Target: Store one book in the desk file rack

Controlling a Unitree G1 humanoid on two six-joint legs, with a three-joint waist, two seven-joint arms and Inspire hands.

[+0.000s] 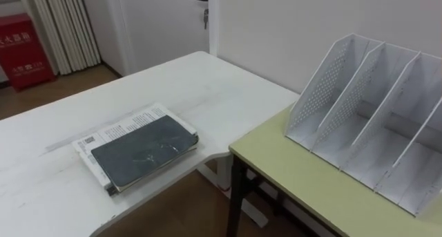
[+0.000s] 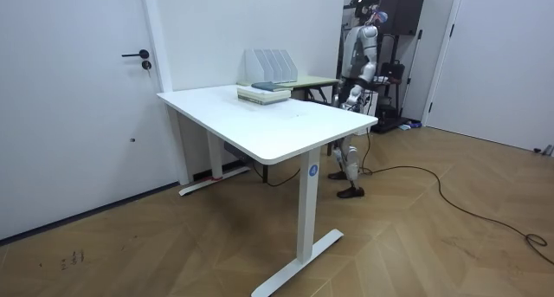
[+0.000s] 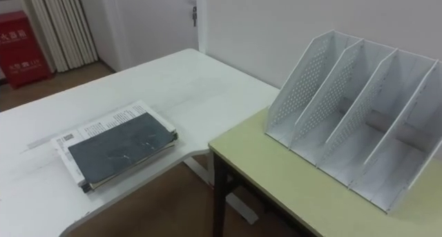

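Lower left of my view, the dark book (image 1: pixel 141 150) lies untouched atop a stack (image 1: pixel 114 130) on the white table (image 1: pixel 173 85), file rack (image 1: pixel 373 106) empty at right; my hands (image 2: pixel 348 96) I cannot read as open or closed, so reaching for it seems next.

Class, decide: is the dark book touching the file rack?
Apart. The left eye view shows the dark book lying atop a printed book on the white table, the file rack standing on the green desk, with bare tabletop between them.
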